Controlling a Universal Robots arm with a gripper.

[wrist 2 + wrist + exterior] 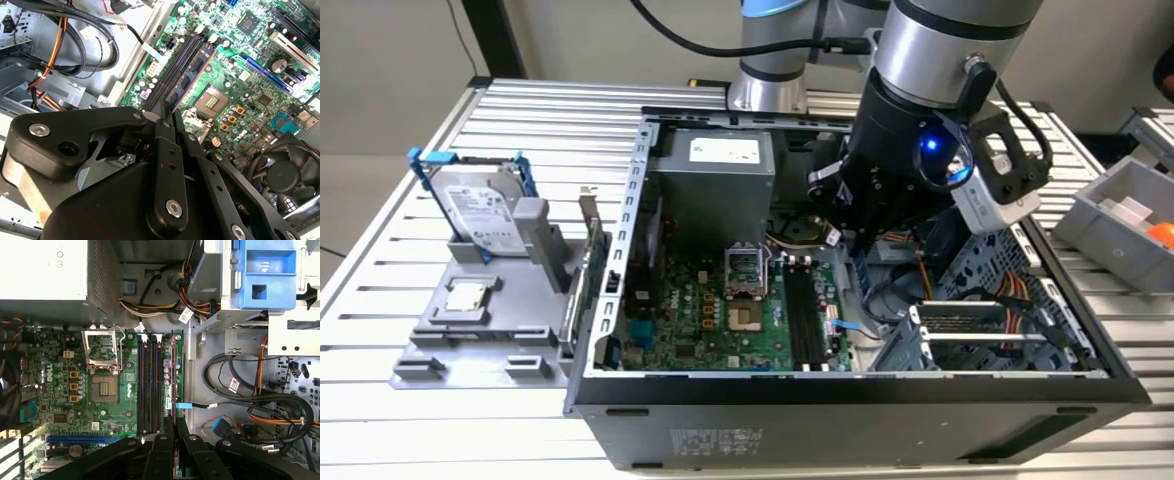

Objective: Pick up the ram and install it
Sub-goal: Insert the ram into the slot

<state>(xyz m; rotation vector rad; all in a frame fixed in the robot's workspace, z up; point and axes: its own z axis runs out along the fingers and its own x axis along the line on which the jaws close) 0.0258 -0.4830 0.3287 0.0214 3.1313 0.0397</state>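
**A:** What is carried by the slatted aluminium table [400,420]?

**B:** An open black and grey metal computer case [854,400] is laid on its side there, so that its inside is presented upward. It is entered from above by the silver and black robot arm [947,60], towards the exterior view's right.

**A:** Why is that part of the case approached?

**B:** The flat green motherboard [694,310] is fixed to the case floor. The long black plastic slots [803,315] are set just to the exterior view's right of the square metal processor socket [747,318].

**A:** How is the black end effector [169,107] [173,422] found?

**B:** In both wrist views it is seen drawn narrow, its fingers [162,450] clamped on the middle of the ram [196,70] [173,375], a long, thin, dark circuit-board stick with a bluish face and small chips.

**A:** And where is the ram placed?

**B:** It is held on edge, running lengthwise along the slots but well above them and off to the exterior view's right. This hold is judged to be chosen so that the lower edge is matched to a slot. That edge is not yet entered, and which slot is meant cannot be told.
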